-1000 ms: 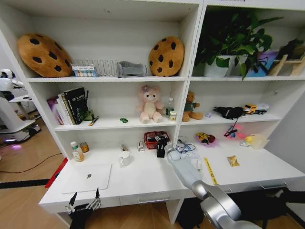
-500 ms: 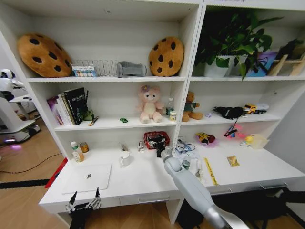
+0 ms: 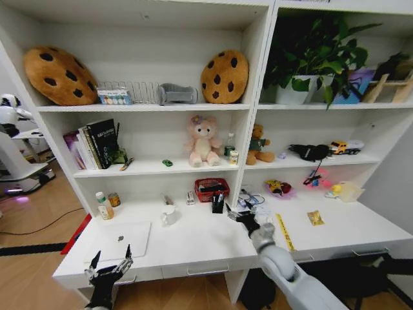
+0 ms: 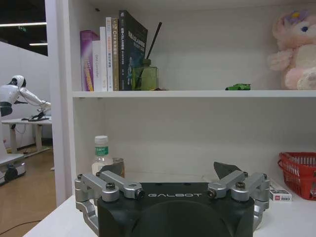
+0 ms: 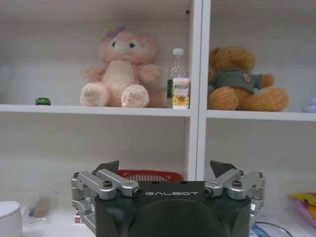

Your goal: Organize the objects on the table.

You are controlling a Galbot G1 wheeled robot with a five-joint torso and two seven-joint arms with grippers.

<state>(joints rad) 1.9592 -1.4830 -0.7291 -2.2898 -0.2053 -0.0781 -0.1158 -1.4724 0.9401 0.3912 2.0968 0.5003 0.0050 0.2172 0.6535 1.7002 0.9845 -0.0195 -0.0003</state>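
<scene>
Right hand: the right hand (image 3: 242, 217) hovers over the middle of the surface (image 3: 193, 242), fingers spread, holding nothing; its wrist view confirms the gap between the tips.
Left hand: the left hand (image 3: 108, 266) hovers well above the front edge of the surface, fingers spread and empty, just in front of the laptop (image 3: 119, 240).
Step in hand: judging by its place, the right hand is between items, with a pen holder (image 3: 217, 203) and red basket (image 3: 211, 188) just beyond it.
Doing it well: pick one target before descending; come straight down with the fingers wide, since cables and small clutter lie close beside the hand and are easy to snag.
Ruler: the yellow ruler (image 3: 284, 231) lies flat, just to the hand's right, thin enough that it needs a grip by its edges.
Packet: the gold packet (image 3: 315, 217) lies farther right, apart from the rest.
Mug: the white mug (image 3: 169, 215) stands upright to the hand's left.
Bottles: two small bottles (image 3: 103, 206) stand beyond the laptop, far left.
</scene>
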